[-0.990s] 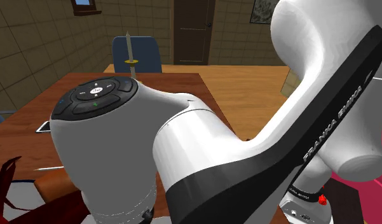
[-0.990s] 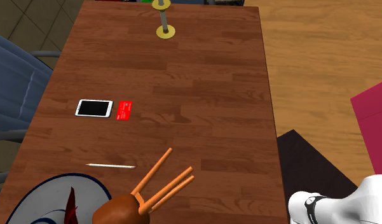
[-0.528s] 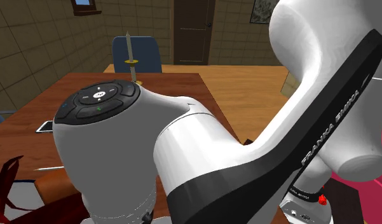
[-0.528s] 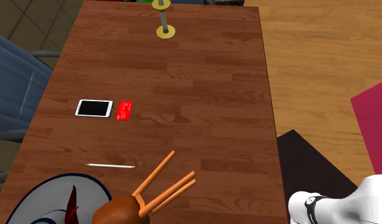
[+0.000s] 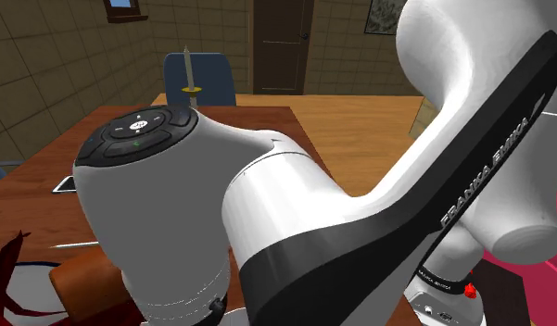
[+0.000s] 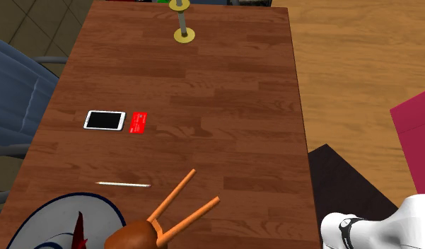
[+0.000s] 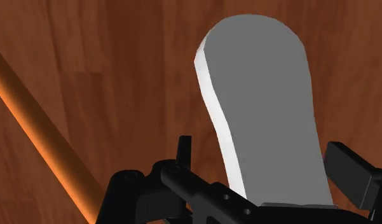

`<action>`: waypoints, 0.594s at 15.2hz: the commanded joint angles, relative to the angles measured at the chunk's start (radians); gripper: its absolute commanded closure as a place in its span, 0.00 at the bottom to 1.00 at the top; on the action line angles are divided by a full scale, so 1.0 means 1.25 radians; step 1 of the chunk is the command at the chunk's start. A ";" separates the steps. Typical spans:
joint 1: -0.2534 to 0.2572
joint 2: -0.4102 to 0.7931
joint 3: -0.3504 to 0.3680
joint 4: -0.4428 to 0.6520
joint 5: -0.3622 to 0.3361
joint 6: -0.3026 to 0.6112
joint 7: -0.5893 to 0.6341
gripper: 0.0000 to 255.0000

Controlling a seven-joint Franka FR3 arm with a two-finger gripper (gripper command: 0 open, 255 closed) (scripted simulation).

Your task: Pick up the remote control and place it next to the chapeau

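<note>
One grey remote (image 7: 272,95) with a white side edge sits right in the gripper (image 7: 266,156), over the wood tabletop (image 7: 119,57) and just beside one orange rod (image 7: 40,127). Honestly can't tell if it's actually clamped or just sitting in there. Also on the tabletop are two orange rods (image 6: 172,201) poking out of one brown lump (image 6: 136,235), one tablet (image 6: 105,120) just beside one red card (image 6: 138,122) near a long edge, and one candlestick (image 6: 182,34) at the far end.

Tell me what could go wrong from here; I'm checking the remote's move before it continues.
1. An orange rod lies close beside the remote; carrying the remote off could knock it.
2. The brown thing with orange legs sits right beside the hat, crowding the placing spot.
</note>
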 commanded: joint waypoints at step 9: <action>-0.003 -0.034 0.001 0.033 0.022 -0.065 -0.016 0.00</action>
